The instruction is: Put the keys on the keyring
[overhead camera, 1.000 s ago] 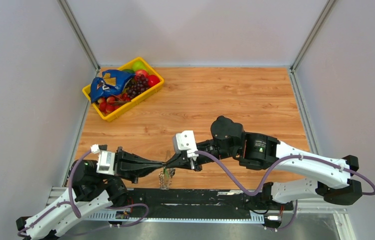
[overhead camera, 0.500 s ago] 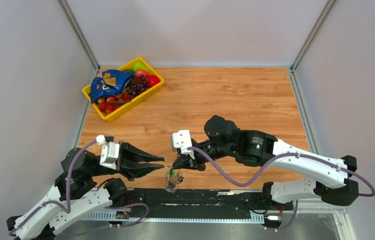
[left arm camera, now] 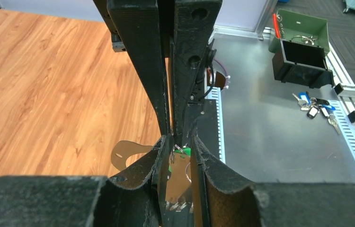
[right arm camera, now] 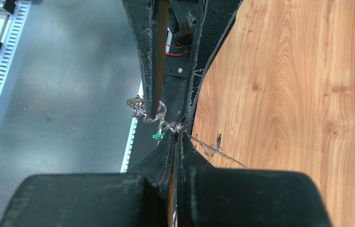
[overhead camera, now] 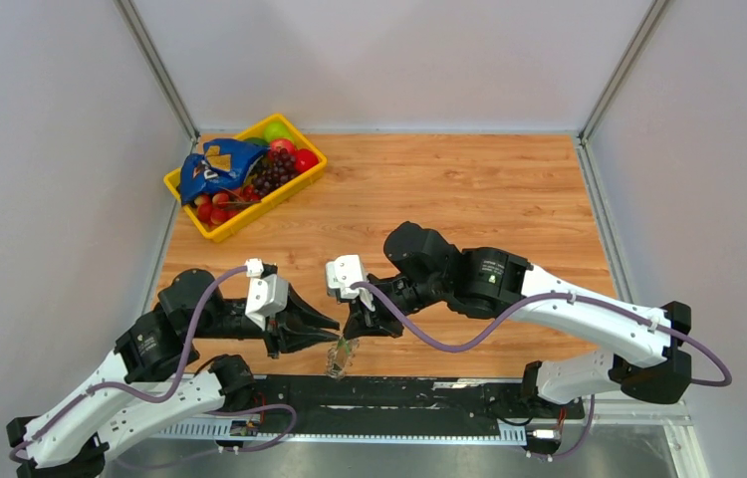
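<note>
- Matt black on the left gripper (left arm camera: 180,144) and the right gripper (right arm camera: 175,138), the former scuffed pale grey along its finger edges.
- Gleams silvery at the right gripper's tips: the thin wire of the keyring (right arm camera: 166,125).
- Bright green, tiny, just beside that wire: one piece of the keys (right arm camera: 158,135).
- Orange-brown with darker wavy grain beneath both grippers: the table (overhead camera: 469,189).
- Yellow, well beyond the left gripper: the basket (overhead camera: 240,227), holding a blue packet (overhead camera: 212,167), dark purple grapes (overhead camera: 272,171), red fruit (overhead camera: 212,207) and one pale green fruit (overhead camera: 275,129).
- Purple on the cables (overhead camera: 429,339) behind the right gripper.
</note>
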{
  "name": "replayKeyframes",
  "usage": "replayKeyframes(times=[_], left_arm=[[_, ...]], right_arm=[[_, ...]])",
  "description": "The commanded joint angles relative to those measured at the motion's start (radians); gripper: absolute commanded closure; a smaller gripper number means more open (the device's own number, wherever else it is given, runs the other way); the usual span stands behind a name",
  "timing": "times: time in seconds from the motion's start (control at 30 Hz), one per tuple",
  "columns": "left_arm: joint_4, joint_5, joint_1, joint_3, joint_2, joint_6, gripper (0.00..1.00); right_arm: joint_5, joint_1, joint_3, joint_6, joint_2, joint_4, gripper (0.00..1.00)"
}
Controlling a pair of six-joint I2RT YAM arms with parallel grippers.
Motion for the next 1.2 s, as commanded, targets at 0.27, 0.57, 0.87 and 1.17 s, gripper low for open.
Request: replayKeyframes(times=[0.27,0.57,0.87,1.17], left_arm=[[-0.055,-0.021,-0.002,0.020,0.008,0.070,0.70],[-0.011,-0.045,-0.003,-0.007,-0.012,0.074,0.68],[-0.013,-0.058,-0.002,-0.012,-0.020,0.086,0.64],[0.007,-0.048,-0.002,-0.021,-0.037,0.079,0.63]], right_arm=[[-0.036,-0.005,0.068,0.003,0.007,0.025,1.00],[-0.037,-0.006,0.071,0.000,0.010,0.026,1.00],[-0.043,-0.005,0.068,-0.003,0.016,0.026,1.00],[-0.037,-0.005,0.080,0.001,0.029,0.033,1.00]])
